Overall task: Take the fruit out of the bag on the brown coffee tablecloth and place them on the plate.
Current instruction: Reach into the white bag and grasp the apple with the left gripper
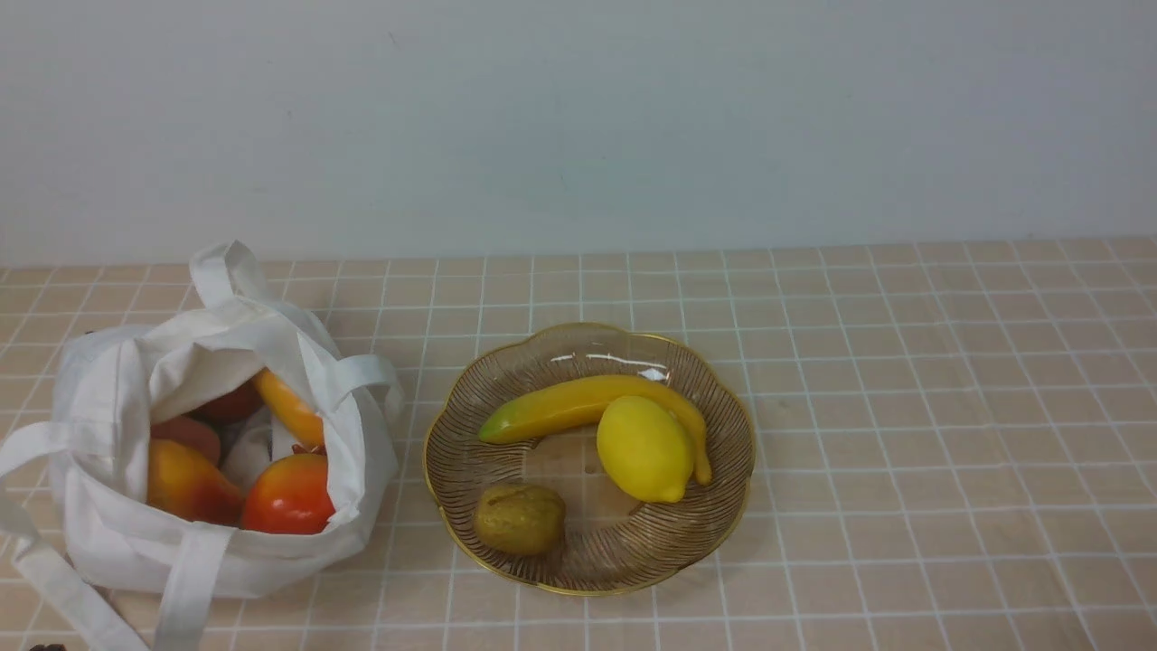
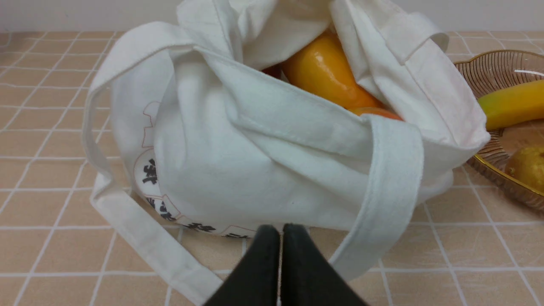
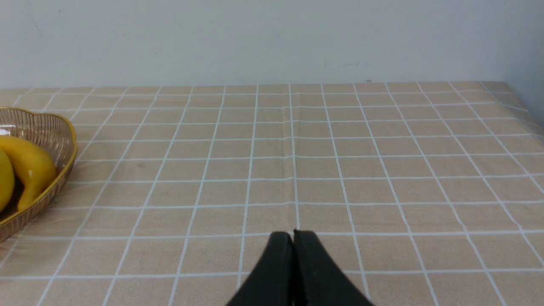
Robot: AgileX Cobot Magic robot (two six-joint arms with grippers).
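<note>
The white cloth bag [image 1: 117, 389] stands open at the left of the tan checked tablecloth [image 1: 904, 407]. Several glossy fruits lie inside: a round red-orange one [image 1: 289, 495], an orange-yellow one [image 1: 185, 484] and a long orange one [image 1: 291, 409]. The ribbed glass plate [image 1: 714, 524] with a gold rim holds a banana [image 1: 560, 409], a lemon [image 1: 644, 448] and a small brown-green fruit [image 1: 520, 518]. My left gripper [image 2: 280, 231] is shut and empty, just in front of the bag [image 2: 238, 153]. My right gripper [image 3: 293, 238] is shut and empty over bare cloth, right of the plate [image 3: 63, 140].
A pale wall [image 1: 578, 117] runs behind the table. The bag's strap handles [image 1: 54, 579] trail on the cloth toward the front left corner. The table's right edge [image 3: 522, 106] shows in the right wrist view.
</note>
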